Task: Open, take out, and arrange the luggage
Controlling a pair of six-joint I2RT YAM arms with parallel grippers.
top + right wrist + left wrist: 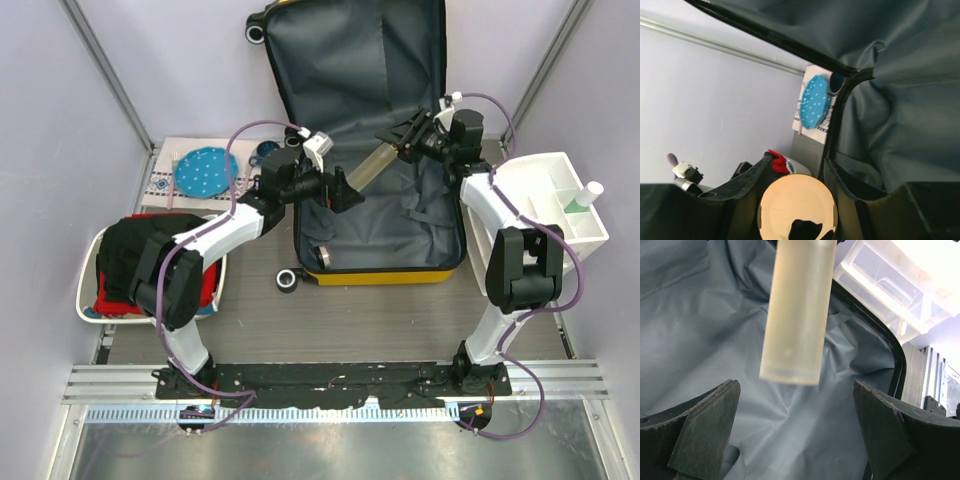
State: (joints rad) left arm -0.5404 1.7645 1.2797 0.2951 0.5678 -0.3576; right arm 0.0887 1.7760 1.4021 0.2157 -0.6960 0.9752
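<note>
The yellow suitcase lies open, its lid propped against the back wall and its dark grey lining showing. My right gripper is shut on one end of a translucent cream cylindrical bottle and holds it above the lining. In the right wrist view the bottle's round end sits between the fingers. My left gripper is open and empty. In the left wrist view the bottle's free end hangs just ahead of the wide-apart fingers.
A white tray at the left holds black and red clothes. A blue dotted disc lies on a patterned mat. A white drawer unit with a small bottle stands at the right. A small black wheel sticks out at the suitcase's front corner.
</note>
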